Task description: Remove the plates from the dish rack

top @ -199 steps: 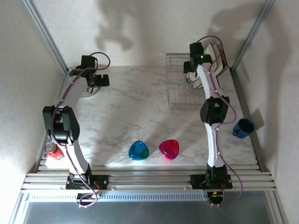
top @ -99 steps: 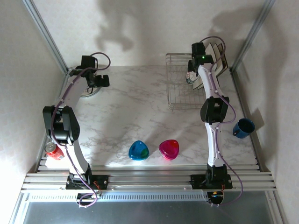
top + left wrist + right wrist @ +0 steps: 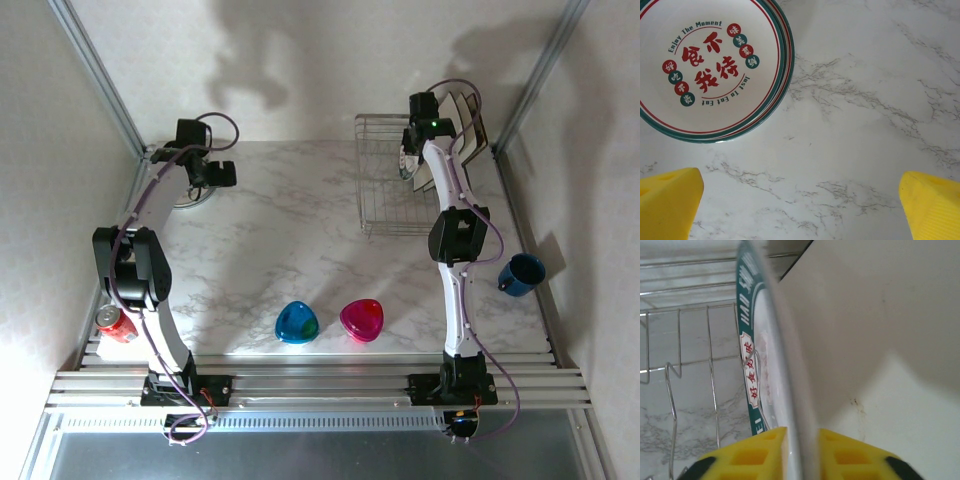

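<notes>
A round white plate (image 3: 765,365) with a green lettered rim stands on edge in the dish rack (image 3: 675,370). My right gripper (image 3: 802,455) is shut on its rim, one yellow finger on each face. Right beside it a cream plate (image 3: 880,315) leans. From above, the right gripper (image 3: 408,163) is over the silver wire dish rack (image 3: 385,205), with square plates (image 3: 468,118) leaning behind it. My left gripper (image 3: 207,172) hangs open over the table at far left, just off a stack of round green-and-red-rimmed plates (image 3: 710,65) lying flat, seen from above as plates (image 3: 188,197).
A blue translucent dish (image 3: 297,322) and a pink one (image 3: 361,319) lie near the front middle. A blue mug (image 3: 521,273) stands at the right edge, and a red can (image 3: 115,322) at the left by the left arm's base. Walls and metal posts close in the back.
My right gripper has shifted slightly to the right over the rack and closed its fingers onto the plate's rim. The left arm has barely moved.
</notes>
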`<control>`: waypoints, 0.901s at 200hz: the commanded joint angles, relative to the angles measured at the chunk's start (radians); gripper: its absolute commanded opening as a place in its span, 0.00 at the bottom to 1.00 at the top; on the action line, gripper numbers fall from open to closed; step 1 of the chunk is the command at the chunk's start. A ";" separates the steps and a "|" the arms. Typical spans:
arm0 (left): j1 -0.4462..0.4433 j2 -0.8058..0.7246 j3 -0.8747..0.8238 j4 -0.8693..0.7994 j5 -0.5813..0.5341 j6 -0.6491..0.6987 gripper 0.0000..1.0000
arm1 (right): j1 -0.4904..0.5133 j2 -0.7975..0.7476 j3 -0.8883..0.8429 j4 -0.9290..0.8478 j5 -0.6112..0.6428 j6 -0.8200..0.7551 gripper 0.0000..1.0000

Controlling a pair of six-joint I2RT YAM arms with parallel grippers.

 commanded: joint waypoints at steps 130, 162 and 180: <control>-0.008 -0.005 -0.014 -0.037 0.002 0.013 1.00 | 0.020 -0.127 0.019 -0.012 0.014 -0.029 0.00; -0.008 -0.002 -0.008 -0.044 0.005 0.014 1.00 | 0.019 -0.176 0.018 -0.027 0.028 -0.049 0.00; -0.008 0.000 -0.005 -0.054 0.007 0.017 1.00 | 0.019 -0.205 0.014 -0.036 0.033 -0.057 0.00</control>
